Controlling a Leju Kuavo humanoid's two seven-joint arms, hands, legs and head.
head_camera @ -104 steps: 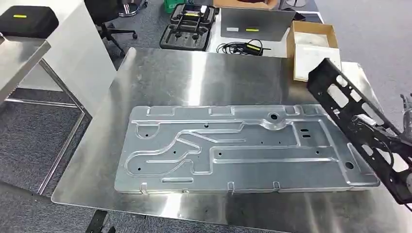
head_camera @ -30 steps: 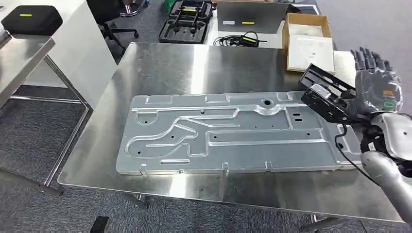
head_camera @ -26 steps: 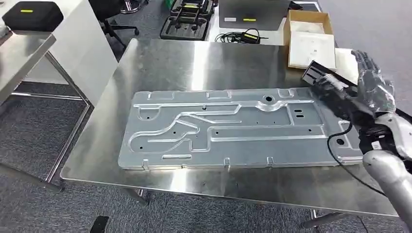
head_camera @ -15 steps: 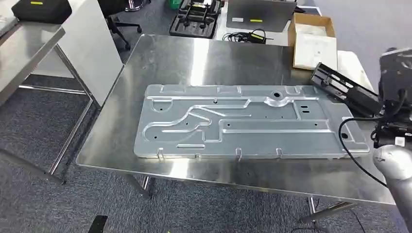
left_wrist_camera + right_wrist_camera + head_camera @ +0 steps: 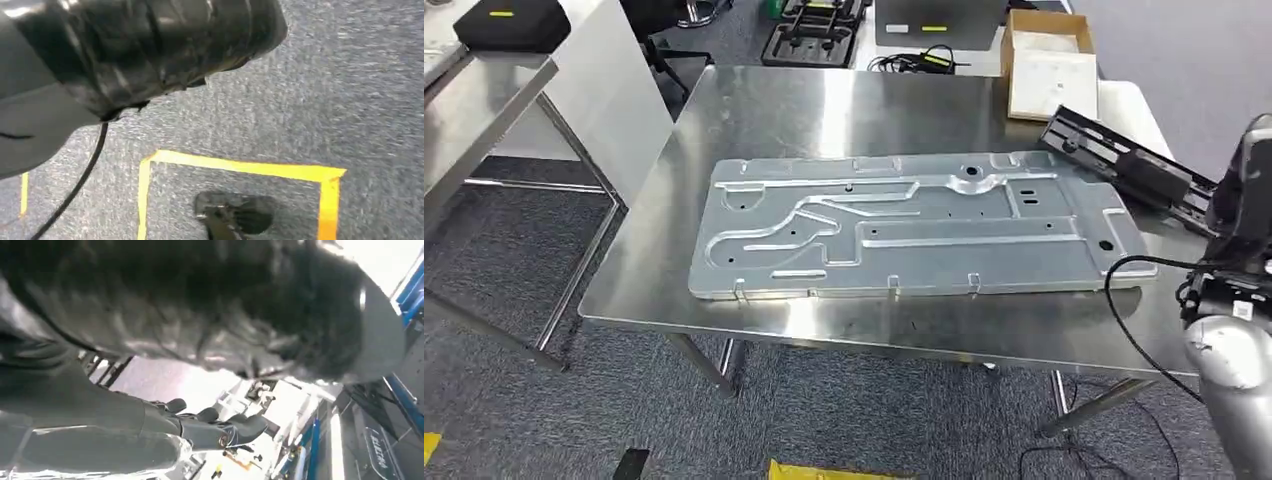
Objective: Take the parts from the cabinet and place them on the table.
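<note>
Two parts lie on the steel counter [image 5: 844,110].
Head view: the black bracket [image 5: 1124,165] lies at the counter's far right corner, beside the big silver panel [image 5: 904,225].
Right wrist view: the right hand [image 5: 150,425] has its fingers [image 5: 235,430] extended, holding nothing.
Left wrist view: the left hand [image 5: 140,45] is blurred; fingers' state unclear.

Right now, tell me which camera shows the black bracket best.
The head view: the black bracket lies along the steel table's far right edge. The left wrist view looks at carpet; the right wrist view is blurred, no bracket recognisable.
</note>
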